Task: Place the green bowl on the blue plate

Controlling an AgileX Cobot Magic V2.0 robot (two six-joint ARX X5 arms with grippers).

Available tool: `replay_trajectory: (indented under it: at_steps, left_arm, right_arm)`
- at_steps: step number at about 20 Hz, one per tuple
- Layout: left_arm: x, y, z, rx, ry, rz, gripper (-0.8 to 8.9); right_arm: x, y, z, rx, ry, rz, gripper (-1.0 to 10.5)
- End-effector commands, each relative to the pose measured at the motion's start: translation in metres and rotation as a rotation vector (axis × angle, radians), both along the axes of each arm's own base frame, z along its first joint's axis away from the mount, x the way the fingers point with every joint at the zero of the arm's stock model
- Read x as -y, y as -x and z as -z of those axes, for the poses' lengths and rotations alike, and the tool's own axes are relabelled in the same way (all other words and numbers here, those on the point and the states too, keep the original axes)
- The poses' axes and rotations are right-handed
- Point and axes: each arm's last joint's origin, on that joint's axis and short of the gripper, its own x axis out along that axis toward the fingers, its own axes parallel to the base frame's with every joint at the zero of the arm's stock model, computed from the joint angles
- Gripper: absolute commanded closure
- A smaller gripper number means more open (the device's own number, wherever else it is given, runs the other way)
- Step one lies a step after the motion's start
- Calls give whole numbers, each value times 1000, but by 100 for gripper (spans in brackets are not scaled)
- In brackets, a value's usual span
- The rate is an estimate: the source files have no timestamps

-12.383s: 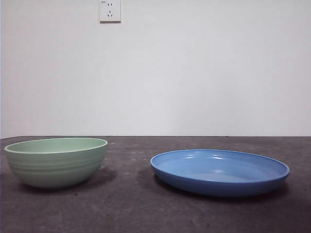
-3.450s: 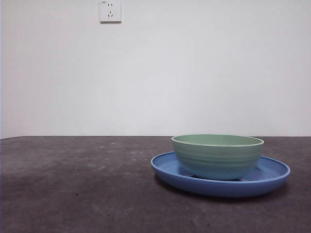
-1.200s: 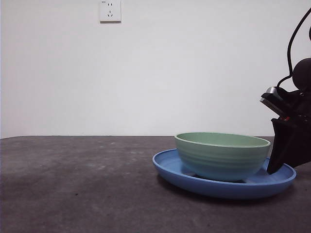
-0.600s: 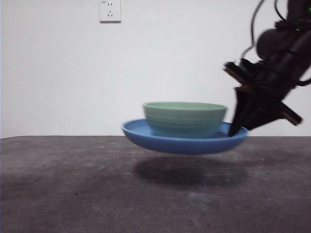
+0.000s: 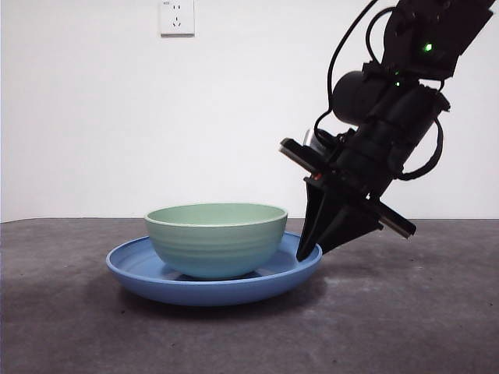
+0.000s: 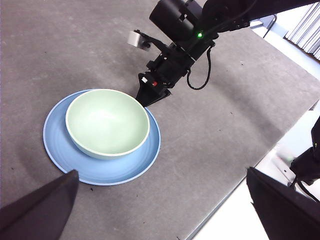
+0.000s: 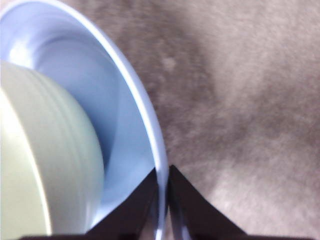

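The green bowl sits upright inside the blue plate, which is held just above the dark table. In the left wrist view the bowl stands in the middle of the plate. My right gripper is shut on the plate's right rim; the right wrist view shows both jaws pinching the rim with the bowl beside them. My left gripper is open and empty, high above the table, looking down on the plate and the right arm.
A wall socket is on the white wall behind. The table's edge runs near the right arm's side, with floor beyond it.
The right gripper has carried the plate with the bowl on it to the left and lowered it from mid-air to just above the table. A second ago the plate lay farther right.
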Motion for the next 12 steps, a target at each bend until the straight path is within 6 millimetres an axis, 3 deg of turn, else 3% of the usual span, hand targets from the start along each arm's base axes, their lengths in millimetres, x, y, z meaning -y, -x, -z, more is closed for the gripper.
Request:
replay_trajectory:
  at_steps: [1,4,8,12]
  left_arm:
    - [0,0,-3,10,8,1,247]
    - [0,0,-3,8,7,1,247]
    - [0,0,-3,7,7,1,247]
    - [0,1,-3,6,5,1,247]
  right_arm:
    - [-7,-5,7,-20,-11,-3,936]
    - [-7,-6,10,-21,-13,-8,927]
    - [-7,-6,6,0,-14,-3,748]
    - [-3,-7,-15,63,-24,10,747]
